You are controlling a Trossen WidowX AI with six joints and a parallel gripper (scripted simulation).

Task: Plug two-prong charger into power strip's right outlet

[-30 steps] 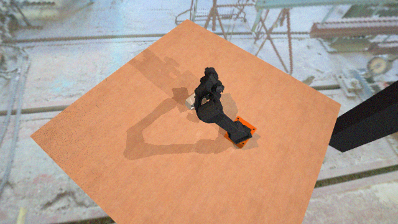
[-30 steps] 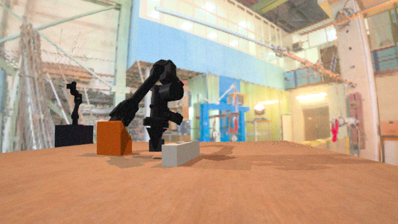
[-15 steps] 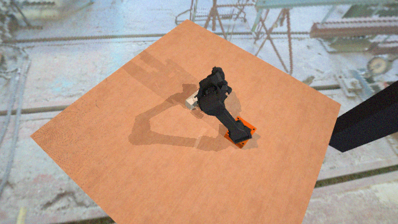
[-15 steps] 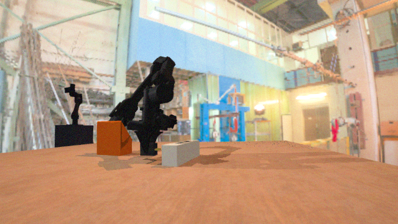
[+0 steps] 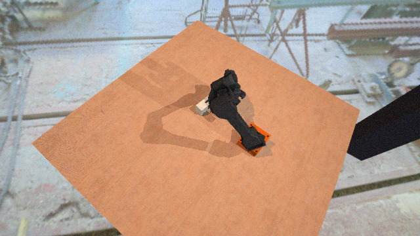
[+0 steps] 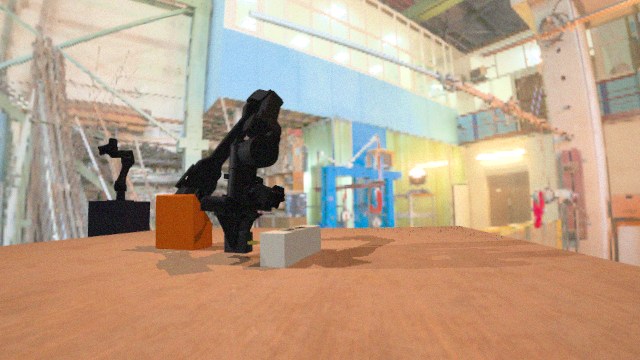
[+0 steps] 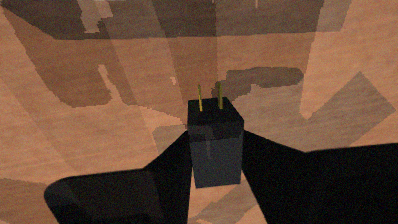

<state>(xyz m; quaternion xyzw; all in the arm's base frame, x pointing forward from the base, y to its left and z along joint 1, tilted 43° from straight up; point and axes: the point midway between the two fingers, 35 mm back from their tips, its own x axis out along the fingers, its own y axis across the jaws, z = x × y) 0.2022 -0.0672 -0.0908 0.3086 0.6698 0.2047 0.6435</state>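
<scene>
— Orange-brown wood runs across the whole table [image 5: 138, 183], with a blurred factory hall behind it in the exterior view. Where is the arm?

— It rises from an orange base [image 6: 172, 227], folds over at the elbow and points its wrist down toward the board, just beside the power strip [image 6: 290, 245].

— And the gripper?

— The gripper [image 7: 216, 150] is partly closed, clamped on the charger [image 7: 216, 145]. In the wrist view the two dark fingers press the dark block from either side, and its two yellow prongs [image 7: 210, 97] stick out ahead, aimed at bare wood striped with shadow.

— Does the strip show in that view?

— No, only board and shadows (the outlets cannot be made out from any view). From above, just one pale end of the strip [image 5: 201, 108] peeks out beside the arm; the rest lies under the wrist.

— Do the prongs touch anything?

— Hard to tell. In the exterior view a thin yellow tip shows low at the gripper [image 6: 242, 242], just beside the near end of the grey strip, close to the table.
</scene>
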